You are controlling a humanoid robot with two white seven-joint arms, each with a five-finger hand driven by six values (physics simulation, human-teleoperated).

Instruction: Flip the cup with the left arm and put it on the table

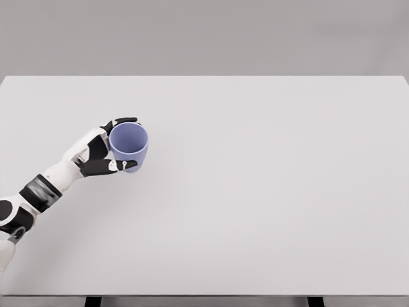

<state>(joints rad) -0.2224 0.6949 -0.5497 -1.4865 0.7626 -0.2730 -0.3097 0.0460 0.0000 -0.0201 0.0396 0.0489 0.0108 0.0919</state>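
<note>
Head view shows the left hand [102,150] wrapped around the cup [130,146], fingers above and thumb below its wall. Its open mouth faces up toward the camera, long axis near upright, on the left part of the table [268,192]. White forearm enters from lower left.

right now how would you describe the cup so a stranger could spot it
On the wide white table, look left of centre where the left hand reaches in. The cup sits between its fingers, open mouth showing: the only blue-purple thing there.
</note>
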